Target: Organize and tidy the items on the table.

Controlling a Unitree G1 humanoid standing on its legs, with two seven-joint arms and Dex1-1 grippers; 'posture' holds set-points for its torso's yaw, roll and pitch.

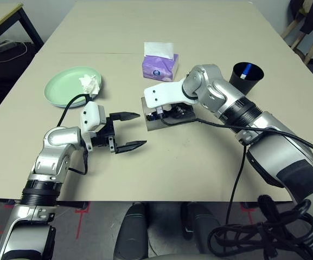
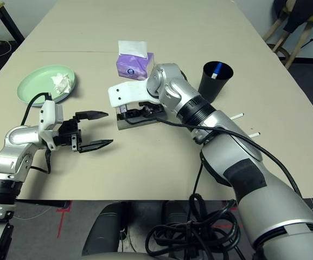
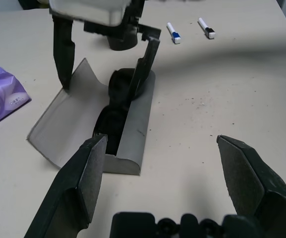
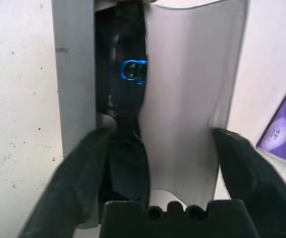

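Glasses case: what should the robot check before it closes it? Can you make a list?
1. Black sunglasses lying inside the grey glasses case: ok.
2. Case lid open, flap sloping up from the case: ok.
3. Right gripper open over the case, holding nothing: ok.
4. Left gripper open and away from the case: ok.
5. Purple tissue box clear of the flap: ok.
6. Sunglasses fully below the case rim: cannot tell.

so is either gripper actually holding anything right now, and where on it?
Nothing held. The left gripper is open over bare table. The right gripper is open above the glasses case, with the sunglasses lying inside.
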